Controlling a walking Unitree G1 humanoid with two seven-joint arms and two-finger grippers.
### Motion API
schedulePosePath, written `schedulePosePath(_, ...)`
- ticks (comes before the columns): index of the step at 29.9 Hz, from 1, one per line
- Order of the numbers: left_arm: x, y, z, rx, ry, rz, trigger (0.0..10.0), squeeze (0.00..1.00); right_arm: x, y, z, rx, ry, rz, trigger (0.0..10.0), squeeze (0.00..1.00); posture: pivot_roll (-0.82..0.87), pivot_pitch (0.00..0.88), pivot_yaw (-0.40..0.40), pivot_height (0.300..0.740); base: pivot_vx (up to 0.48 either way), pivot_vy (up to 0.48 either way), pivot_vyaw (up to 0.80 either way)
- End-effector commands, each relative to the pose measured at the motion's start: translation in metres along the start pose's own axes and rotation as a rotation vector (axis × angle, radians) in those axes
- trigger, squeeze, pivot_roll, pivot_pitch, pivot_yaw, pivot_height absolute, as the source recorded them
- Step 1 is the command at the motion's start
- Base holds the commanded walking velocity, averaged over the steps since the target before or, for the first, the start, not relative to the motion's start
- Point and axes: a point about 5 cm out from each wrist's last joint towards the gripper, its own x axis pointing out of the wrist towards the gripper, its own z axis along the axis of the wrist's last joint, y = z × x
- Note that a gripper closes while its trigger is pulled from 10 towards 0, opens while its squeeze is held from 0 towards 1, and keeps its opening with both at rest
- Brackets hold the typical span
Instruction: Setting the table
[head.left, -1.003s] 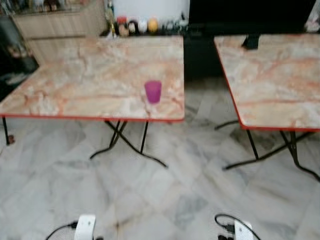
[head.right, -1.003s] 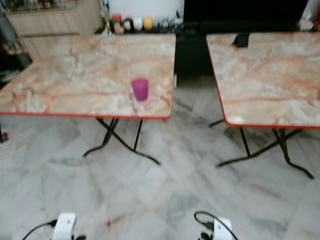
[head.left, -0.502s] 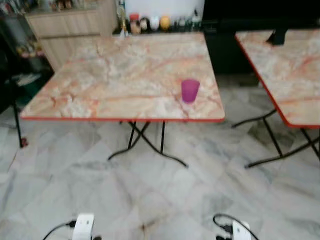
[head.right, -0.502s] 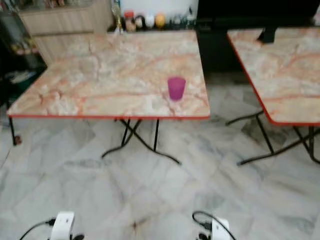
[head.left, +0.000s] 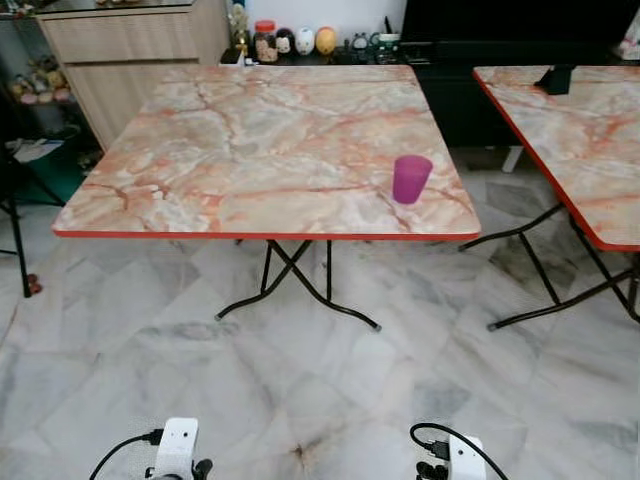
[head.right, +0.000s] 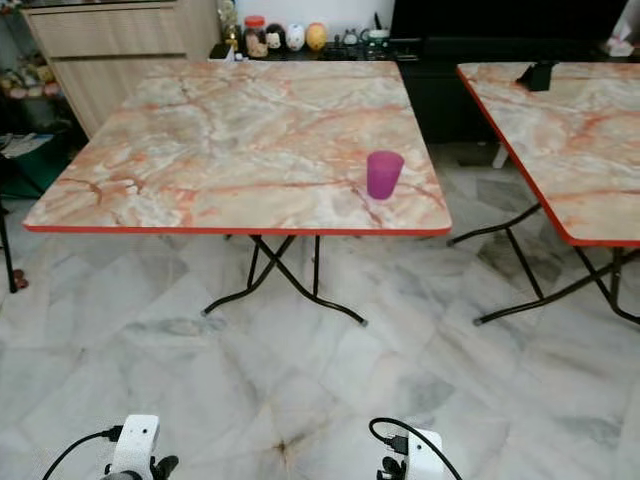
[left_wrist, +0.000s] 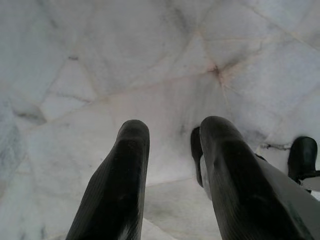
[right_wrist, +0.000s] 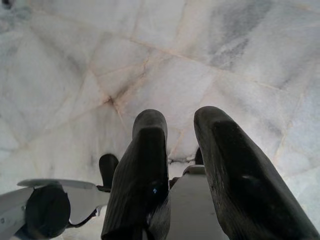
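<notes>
Purple cup (head.left: 411, 179) stands upright on the marble-patterned surface (head.left: 250, 140) ahead of me, near its front right corner and a little back from the red edge. A second surface (head.left: 580, 140) of the same pattern stands well apart to the right, with a dark object (head.left: 556, 78) on its far side. Small jars and figurines (head.left: 295, 42) line a low shelf beyond. My left pincer (left_wrist: 170, 150) hangs over the pale marble floor (head.left: 300, 380) with its fingers apart and nothing between them. My right pincer (right_wrist: 177, 142) hangs likewise over the floor, fingers apart, gripping nothing.
</notes>
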Motion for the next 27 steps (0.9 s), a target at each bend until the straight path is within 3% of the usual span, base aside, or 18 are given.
schedulePosePath(1,-0.001,0.000,-0.004,0.000,0.011,-0.003,10.0,0.00,-0.001,-0.003,0.000,-0.013,-0.004,-0.002,10.0,0.00,0.01,0.000,0.033,0.736,0.281,0.000,0.00)
schedulePosePath(13,0.001,-0.001,0.005,0.002,0.000,-0.014,10.0,0.00,0.001,-0.002,0.006,0.025,-0.029,0.012,10.0,0.00,0.02,0.000,0.027,0.736,0.335,0.000,0.06)
schedulePosePath(27,-0.001,0.001,-0.005,-0.024,0.019,-0.006,10.0,0.00,0.001,-0.003,0.011,0.000,-0.038,0.022,10.0,0.00,0.03,0.000,0.010,0.736,0.341,0.000,0.00)
